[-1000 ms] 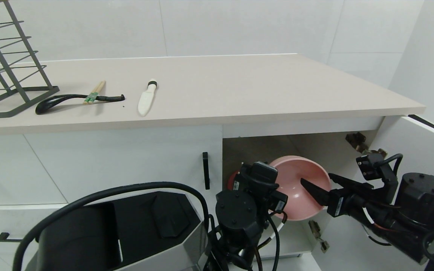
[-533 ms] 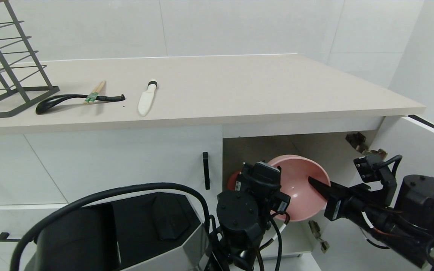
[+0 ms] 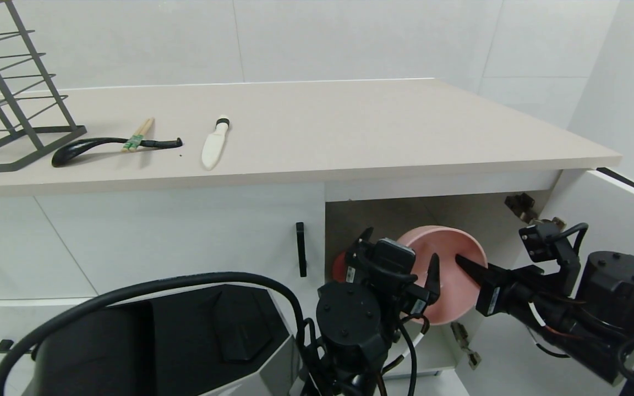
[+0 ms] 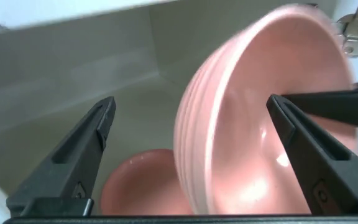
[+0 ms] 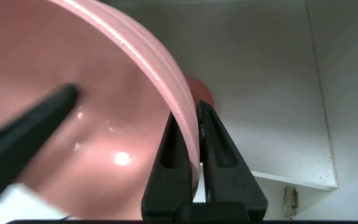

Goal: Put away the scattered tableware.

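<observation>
The right claw (image 5: 190,118) pinches the rim of the tilted pink bowl (image 3: 452,297) inside the open cupboard (image 3: 383,212); the left claw (image 4: 190,106) gapes wide, empty, near it

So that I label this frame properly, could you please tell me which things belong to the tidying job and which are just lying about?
Job: pink bowl, its rim pinched by the right gripper; open left gripper beside it; second pink dish in the open cupboard; black ladle, chopsticks and white knife on the counter.
Lying about: wire rack; closed cupboard's black handle.
</observation>
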### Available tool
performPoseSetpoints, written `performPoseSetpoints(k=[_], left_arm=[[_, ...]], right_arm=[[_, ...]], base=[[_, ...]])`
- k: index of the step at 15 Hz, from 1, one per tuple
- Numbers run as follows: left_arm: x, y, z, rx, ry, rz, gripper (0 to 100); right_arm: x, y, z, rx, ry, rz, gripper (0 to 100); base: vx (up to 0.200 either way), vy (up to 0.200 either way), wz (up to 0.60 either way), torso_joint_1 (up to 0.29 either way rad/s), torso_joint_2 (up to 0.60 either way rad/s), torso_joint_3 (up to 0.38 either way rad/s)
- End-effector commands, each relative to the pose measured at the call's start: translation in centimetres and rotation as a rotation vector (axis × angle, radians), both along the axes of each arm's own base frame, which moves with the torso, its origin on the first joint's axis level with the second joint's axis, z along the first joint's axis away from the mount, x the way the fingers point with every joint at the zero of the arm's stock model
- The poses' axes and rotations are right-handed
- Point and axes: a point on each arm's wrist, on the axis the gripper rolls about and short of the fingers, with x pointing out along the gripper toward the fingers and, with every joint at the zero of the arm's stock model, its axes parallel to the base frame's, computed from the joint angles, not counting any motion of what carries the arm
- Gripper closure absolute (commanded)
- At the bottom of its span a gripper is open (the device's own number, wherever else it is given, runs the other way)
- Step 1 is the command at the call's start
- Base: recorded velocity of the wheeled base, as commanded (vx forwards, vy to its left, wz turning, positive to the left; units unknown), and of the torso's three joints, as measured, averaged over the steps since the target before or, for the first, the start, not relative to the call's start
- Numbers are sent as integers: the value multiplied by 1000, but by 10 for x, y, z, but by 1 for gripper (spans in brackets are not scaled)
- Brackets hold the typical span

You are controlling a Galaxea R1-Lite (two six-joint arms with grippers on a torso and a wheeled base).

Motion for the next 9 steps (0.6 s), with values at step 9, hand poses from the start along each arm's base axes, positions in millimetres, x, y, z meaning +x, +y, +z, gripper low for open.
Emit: performPoseSetpoints(k=[9], left_arm=[[-59,60,30,58,70,-79,0]], right_arm=[[12,-6,-25,-33,87,-40,100]], base=[[0,0,0,0,0,0]])
